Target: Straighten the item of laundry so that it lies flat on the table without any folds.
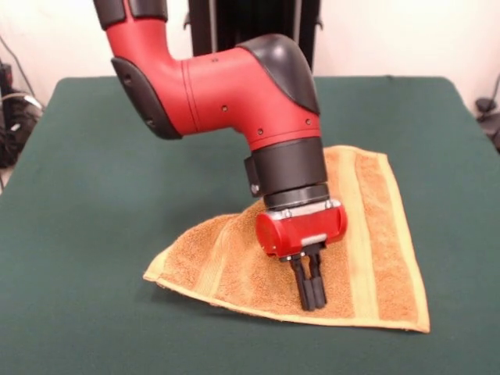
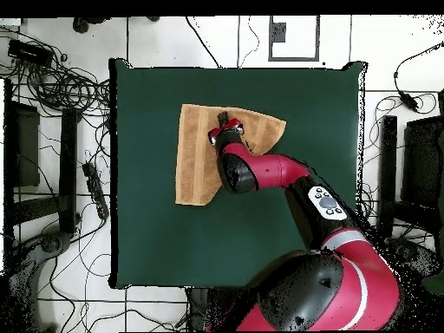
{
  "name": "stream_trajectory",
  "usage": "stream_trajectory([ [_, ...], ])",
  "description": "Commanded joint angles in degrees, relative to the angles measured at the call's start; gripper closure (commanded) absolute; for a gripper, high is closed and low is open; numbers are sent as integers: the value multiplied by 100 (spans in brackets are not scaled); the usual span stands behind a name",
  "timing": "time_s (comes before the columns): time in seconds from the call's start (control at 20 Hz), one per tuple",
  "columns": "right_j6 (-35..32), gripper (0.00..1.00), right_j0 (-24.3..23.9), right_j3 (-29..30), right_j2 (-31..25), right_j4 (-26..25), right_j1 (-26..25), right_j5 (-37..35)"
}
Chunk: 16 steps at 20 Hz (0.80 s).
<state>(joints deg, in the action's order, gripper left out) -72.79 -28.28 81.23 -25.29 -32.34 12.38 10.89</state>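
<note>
The item of laundry [image 1: 383, 234] is an orange-tan towel lying right of centre on the green table [image 1: 117, 219]. It makes a rough triangle, with one side folded over on a slant, and a pale band runs down its right part. My gripper [image 1: 311, 301] points down over the towel's near edge. Its two black fingers are pressed together, shut, and no cloth shows between them. Whether the tips touch the towel I cannot tell. From overhead, the towel [image 2: 192, 160] lies in the table's [image 2: 156, 243] upper half with the gripper [image 2: 223, 118] over its top edge.
The red arm [image 1: 226, 94] reaches in from the upper left and hides part of the towel. Cables [image 2: 61, 95] and dark equipment [image 2: 22, 147] lie on the floor round the table. Green cloth stretches wide on every side of the towel.
</note>
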Motion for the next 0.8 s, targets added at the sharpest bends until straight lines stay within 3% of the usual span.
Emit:
stream_trajectory([
  [0.05,-609,100,23,307,-559,81,18,-1167],
  [0.2,-613,100,-52,667,-686,695,625,-2196],
  [0.45,-854,100,45,846,-752,1432,1344,-2968],
  [0.8,-1057,100,632,368,-265,1831,1275,-3473],
])
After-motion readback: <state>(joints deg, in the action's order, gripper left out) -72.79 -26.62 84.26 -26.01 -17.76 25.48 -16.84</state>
